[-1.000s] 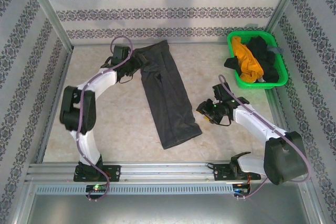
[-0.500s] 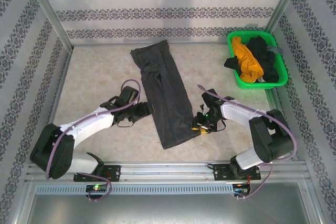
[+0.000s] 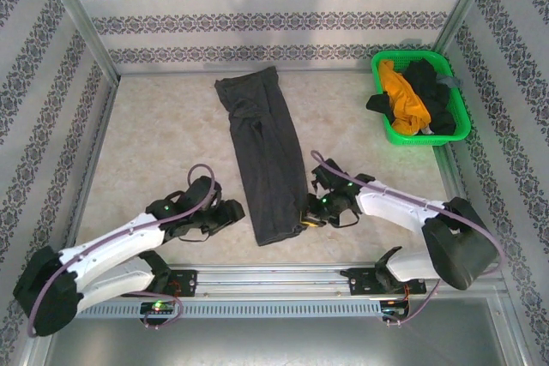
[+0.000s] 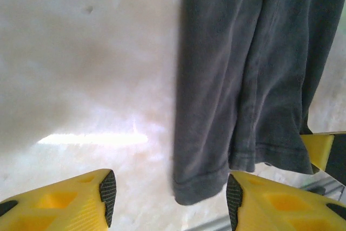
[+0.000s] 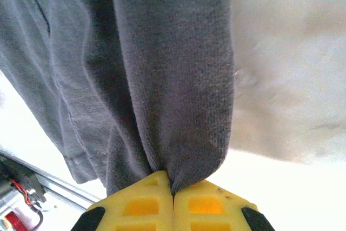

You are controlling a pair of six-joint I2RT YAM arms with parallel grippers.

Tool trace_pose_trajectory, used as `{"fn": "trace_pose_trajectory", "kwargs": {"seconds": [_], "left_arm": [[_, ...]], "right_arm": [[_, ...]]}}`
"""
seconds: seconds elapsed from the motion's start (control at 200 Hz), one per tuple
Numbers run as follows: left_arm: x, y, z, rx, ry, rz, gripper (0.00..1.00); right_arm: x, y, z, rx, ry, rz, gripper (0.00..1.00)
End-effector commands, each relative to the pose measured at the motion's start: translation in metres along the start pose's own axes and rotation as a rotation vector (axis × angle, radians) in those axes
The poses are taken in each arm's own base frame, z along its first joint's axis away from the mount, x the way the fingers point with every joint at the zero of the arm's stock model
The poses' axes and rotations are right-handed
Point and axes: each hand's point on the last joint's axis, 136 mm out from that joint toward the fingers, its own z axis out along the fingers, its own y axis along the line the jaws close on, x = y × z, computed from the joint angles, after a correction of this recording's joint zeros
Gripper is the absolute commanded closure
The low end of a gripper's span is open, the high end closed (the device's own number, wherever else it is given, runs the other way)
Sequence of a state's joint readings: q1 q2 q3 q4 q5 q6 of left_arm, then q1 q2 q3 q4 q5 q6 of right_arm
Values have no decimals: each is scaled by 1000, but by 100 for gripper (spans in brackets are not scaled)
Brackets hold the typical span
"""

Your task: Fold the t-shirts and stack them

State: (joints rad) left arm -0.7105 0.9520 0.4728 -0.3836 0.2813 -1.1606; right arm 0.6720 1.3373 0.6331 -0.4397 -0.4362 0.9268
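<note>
The right gripper has its two yellow plastic fingers pressed flat together, with a fold of the dark charcoal-grey cloth t-shirt pinched between their tips. The cloth rises from that pinch in a bunched, rounded ridge and spreads away to the left in soft creases. From above, this gripper sits at the right near corner of the shirt, its white arm reaching in from the right.

The left gripper stands with its jaws apart and holds nothing. Its black ribbed pads face each other across a gap, and the left near corner of the shirt's hem lies within that gap, closer to the right-hand pad; whether the pad touches the cloth I cannot tell. From above, this gripper is just beside the left near edge of the shirt, low over the table.

The charcoal shirt lies folded into a long narrow strip on the pale beige marbled table, running from the far middle down toward the near edge, slightly slanted, with its near end between the two grippers.

At the far right corner stands a bright green plastic mesh basket. A mustard-yellow t-shirt and a black t-shirt lie crumpled together inside it, black cloth draping over its left rim.
</note>
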Motion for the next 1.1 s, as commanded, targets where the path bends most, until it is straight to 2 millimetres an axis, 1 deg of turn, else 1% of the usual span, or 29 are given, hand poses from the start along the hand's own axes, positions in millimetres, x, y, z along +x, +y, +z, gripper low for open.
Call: {"fn": "trace_pose_trajectory", "kwargs": {"seconds": [0.0,0.095,0.15,0.265,0.31,0.41,0.485,0.575,0.659,0.739,0.844,0.959,1.029,1.094], "left_arm": [[27,11,-3,15,103,-76,42],[30,3,-5,88,103,-115,42],[33,3,-5,91,111,-123,42],[41,28,-5,-35,131,-129,43],[42,33,-4,-58,123,-141,43],[42,25,3,-27,107,-172,42],[43,15,11,-33,103,-164,42],[47,3,26,-46,107,-142,42],[54,1,39,-87,123,-131,43],[54,0,49,-101,105,-138,45],[45,-6,59,-89,59,-149,51],[37,-14,72,-87,23,-151,62],[30,-13,73,-110,-15,-142,74],[23,-6,67,-142,-57,-140,85]], "right_arm": [[3,-2,4,27,-81,123,100],[7,-7,-1,43,-132,153,100],[9,-7,-2,25,-146,168,100],[14,-7,-2,13,-136,172,100],[14,-4,-1,4,-132,166,100],[13,1,8,-5,-104,152,100],[13,7,14,0,-72,126,100],[12,16,18,2,-42,99,100],[12,21,18,7,-26,78,100],[14,22,18,7,-5,65,100],[18,23,18,-2,16,55,100],[22,22,16,-5,28,42,100],[24,22,14,-3,39,31,100],[27,21,13,0,48,27,100]]}}
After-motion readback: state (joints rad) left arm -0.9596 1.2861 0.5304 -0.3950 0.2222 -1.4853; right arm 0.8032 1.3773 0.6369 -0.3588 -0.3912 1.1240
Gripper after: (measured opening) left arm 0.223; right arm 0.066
